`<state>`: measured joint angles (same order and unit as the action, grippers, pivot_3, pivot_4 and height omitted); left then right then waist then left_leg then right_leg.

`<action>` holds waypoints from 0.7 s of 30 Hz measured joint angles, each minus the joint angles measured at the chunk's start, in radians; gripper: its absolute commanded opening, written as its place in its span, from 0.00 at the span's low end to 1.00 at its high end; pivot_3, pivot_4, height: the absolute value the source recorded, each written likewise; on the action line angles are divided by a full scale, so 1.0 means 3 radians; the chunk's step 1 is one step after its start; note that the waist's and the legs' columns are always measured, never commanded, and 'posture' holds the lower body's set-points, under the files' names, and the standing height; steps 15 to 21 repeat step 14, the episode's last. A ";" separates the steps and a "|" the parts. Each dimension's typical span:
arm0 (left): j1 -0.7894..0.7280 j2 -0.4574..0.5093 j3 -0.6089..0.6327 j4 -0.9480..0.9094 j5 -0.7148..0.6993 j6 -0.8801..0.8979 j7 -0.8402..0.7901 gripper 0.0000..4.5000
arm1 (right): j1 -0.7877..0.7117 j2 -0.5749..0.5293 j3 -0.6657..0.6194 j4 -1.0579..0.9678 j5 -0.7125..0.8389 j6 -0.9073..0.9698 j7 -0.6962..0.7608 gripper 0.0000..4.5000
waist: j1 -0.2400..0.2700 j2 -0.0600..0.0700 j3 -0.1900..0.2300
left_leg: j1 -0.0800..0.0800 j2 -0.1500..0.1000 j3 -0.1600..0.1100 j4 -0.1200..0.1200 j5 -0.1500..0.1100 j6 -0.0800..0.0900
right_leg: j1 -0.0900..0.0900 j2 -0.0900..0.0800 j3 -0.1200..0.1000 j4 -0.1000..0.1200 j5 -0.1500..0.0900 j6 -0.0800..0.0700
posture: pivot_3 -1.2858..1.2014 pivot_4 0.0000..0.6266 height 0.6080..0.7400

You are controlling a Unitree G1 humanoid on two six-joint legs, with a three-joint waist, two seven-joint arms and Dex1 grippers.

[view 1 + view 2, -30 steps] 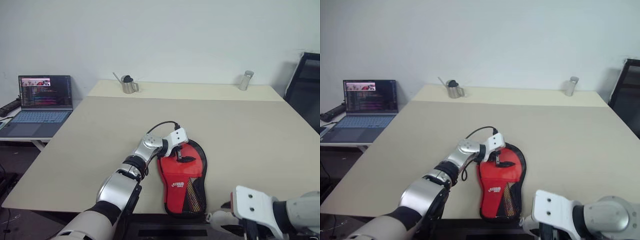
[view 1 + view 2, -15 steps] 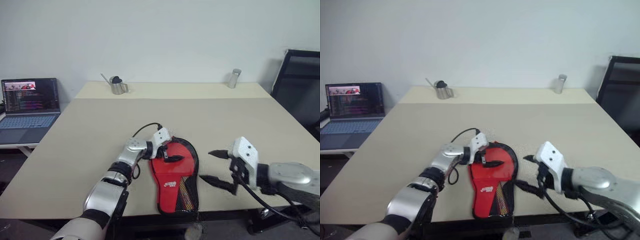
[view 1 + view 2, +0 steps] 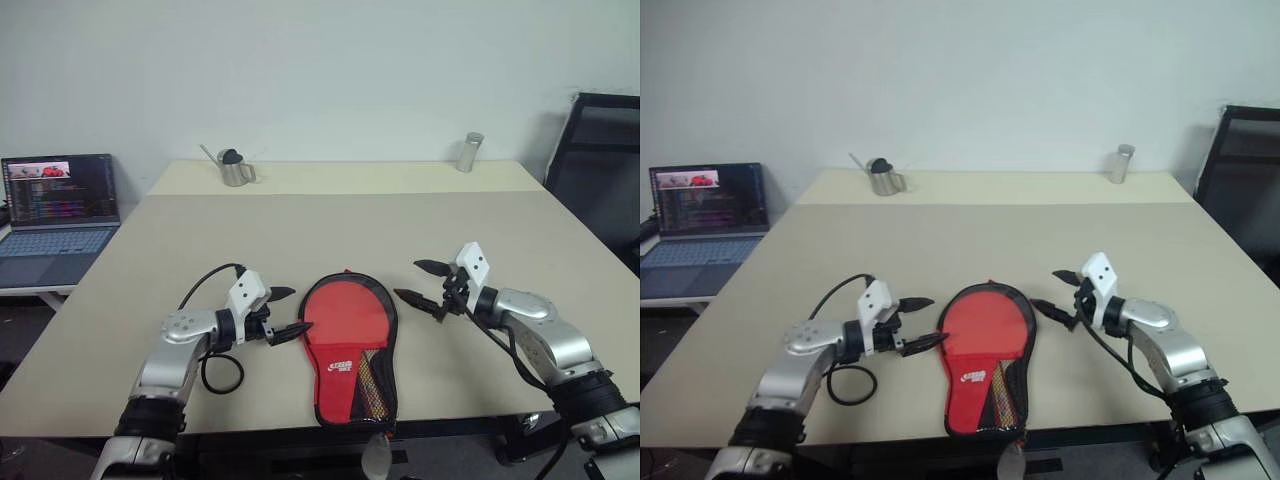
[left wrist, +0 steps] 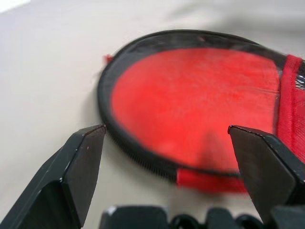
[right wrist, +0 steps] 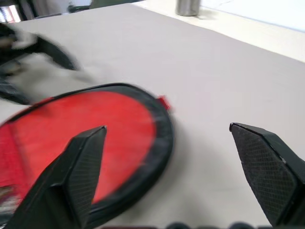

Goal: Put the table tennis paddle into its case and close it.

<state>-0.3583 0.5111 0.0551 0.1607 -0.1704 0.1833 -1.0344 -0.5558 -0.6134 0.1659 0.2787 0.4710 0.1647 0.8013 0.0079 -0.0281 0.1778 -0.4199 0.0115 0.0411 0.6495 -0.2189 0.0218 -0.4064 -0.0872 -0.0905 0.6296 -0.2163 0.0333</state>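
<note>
Left fingers: I see the left gripper (image 3: pixel 287 312) spread wide and holding nothing. It sits just beside the left side of the case (image 3: pixel 350 347), the tips pointing at the round part.

Right fingers: the right gripper (image 3: pixel 425 284) is also spread wide and empty. It hovers near the right side of the round part, apart from it.

Case: it lies flat on the table (image 3: pixel 340 235) close to the near edge, about the middle of that edge. The round end is away from me, the narrow end reaches the near edge. The red side with the mesh panel is up.

Paddle: I cannot see the bat apart from the case. In the left wrist view the round red face inside the black zipper rim looks like red cloth or rubber; I cannot tell which. My guess is that the paddle is already inside.

Why placed so: I judge that the two open grippers flank the case so one can steady it and the other can work the zipper.

Writing: a small white logo sits on the red side near the mesh; too small for me to read.

Other things: a laptop (image 3: pixel 60 210) at the left, a small metal pot (image 3: pixel 235 168) and a metal cup (image 3: pixel 470 152) at the far edge.
</note>
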 measured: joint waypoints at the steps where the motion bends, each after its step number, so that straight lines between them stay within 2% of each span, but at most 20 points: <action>1: 0.0058 -0.0010 0.0007 -0.0124 -0.0019 0.0101 0.0107 1.00 | -0.0080 0.0005 -0.0030 0.0201 -0.0060 -0.0093 0.0110 0.99 | 0.0016 0.0001 0.0001 | 0.0000 -0.0001 0.0000 0.0000 0.0000 0.0000 | 0.0000 0.0001 -0.0001 0.0000 0.0000 0.0000 | 0.52 0.24 1.00; 5: 0.0323 -0.0019 0.0061 -0.0556 -0.0066 0.0243 0.0402 1.00 | -0.0386 -0.0034 -0.0140 0.0905 -0.0270 -0.0335 0.0329 0.99 | 0.0012 0.0005 0.0004 | 0.0001 -0.0003 0.0011 -0.0003 0.0000 0.0000 | -0.0002 0.0001 0.0008 -0.0001 0.0008 -0.0014 | 0.52 0.24 1.00; 8: 0.0362 0.0016 0.0063 -0.0641 -0.0058 0.0251 0.0539 1.00 | -0.0547 -0.0113 -0.0283 0.1297 -0.0420 -0.0459 0.0420 0.99 | 0.0026 0.0009 0.0006 | 0.0002 -0.0001 0.0012 -0.0003 0.0000 0.0000 | -0.0002 0.0004 0.0006 -0.0001 0.0008 -0.0015 | 0.52 0.24 1.00; 21: 0.0294 0.0014 0.0060 -0.0624 -0.0048 0.0229 0.0718 1.00 | -0.0542 -0.0113 -0.0383 0.1287 -0.0549 -0.0519 0.0534 0.99 | 0.0025 0.0013 0.0009 | 0.0004 0.0001 0.0016 -0.0004 0.0000 0.0000 | -0.0002 0.0004 0.0008 0.0001 0.0007 -0.0013 | 0.52 0.24 1.00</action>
